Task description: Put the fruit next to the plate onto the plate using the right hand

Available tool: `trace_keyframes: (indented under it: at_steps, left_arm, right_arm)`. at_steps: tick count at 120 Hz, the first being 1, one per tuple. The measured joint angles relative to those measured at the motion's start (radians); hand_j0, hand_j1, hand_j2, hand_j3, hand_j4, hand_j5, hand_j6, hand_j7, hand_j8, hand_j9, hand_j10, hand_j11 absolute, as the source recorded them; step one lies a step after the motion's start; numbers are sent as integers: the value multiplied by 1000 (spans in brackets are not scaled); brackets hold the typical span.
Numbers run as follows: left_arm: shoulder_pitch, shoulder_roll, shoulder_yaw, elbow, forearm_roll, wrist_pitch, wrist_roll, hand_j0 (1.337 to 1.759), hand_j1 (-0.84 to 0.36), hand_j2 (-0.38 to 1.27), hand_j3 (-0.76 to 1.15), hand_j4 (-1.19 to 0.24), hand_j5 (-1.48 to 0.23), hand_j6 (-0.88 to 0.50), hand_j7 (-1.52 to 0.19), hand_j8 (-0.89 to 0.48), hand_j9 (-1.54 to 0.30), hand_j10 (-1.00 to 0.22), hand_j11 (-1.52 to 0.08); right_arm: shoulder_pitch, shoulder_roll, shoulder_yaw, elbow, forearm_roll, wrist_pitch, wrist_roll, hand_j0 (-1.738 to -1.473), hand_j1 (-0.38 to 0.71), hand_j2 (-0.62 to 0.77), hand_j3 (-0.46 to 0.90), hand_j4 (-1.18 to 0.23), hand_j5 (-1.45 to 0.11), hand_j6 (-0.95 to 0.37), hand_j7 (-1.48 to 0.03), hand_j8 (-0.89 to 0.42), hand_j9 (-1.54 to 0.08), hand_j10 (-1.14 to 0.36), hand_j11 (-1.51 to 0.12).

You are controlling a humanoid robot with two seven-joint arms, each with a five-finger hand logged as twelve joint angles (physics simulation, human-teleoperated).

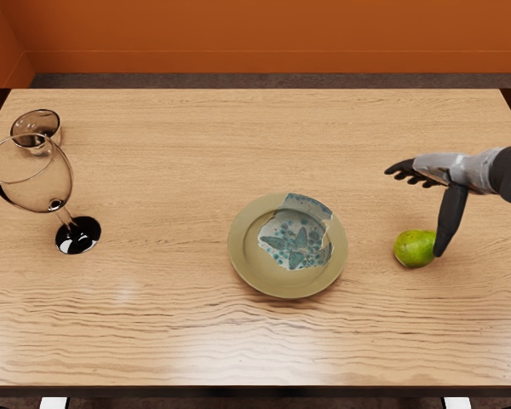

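Note:
A green-yellow lime lies on the table to the right of the plate, a tan dish with a blue-green pattern in its middle. My right hand comes in from the right edge and hovers just above and behind the lime. Its fingers are spread out toward the left, and the thumb hangs down beside the lime's right side. It holds nothing. The left arm is out of view.
Two wine glasses stand at the far left: a large one with a dark base and a smaller one behind it. The wooden table ends at an orange wall at the back.

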Motion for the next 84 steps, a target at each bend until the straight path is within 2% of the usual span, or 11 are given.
trace_keyframes:
  at_steps: [24,46,84]
  left_arm:
    - [0,0,1,0,0,0,0,1658,349,0,0,0,0,0,0,0,0,0,0]
    - [0,0,1,0,0,0,0,1658,349,0,0,0,0,0,0,0,0,0,0]
    - [0,0,2,0,0,0,0,1658,349,0,0,0,0,0,0,0,0,0,0]
  right_arm:
    - [-66,30,-34,5,-80,-118,0,-1658,-242,-16,0,-96,-119,-99,-118,-97,-118,-95,-118]
    - [-93,56,-85,8,-168,-251,0,-1658,-243,-16,0,-96,-118,-98,-117,-97,-118,-95,-117]
    - [-139,103,-111,9,-214,-310,0,-1658,-272,-11,0,-71,-86,-73,-85,-72,-86,-70,-86]
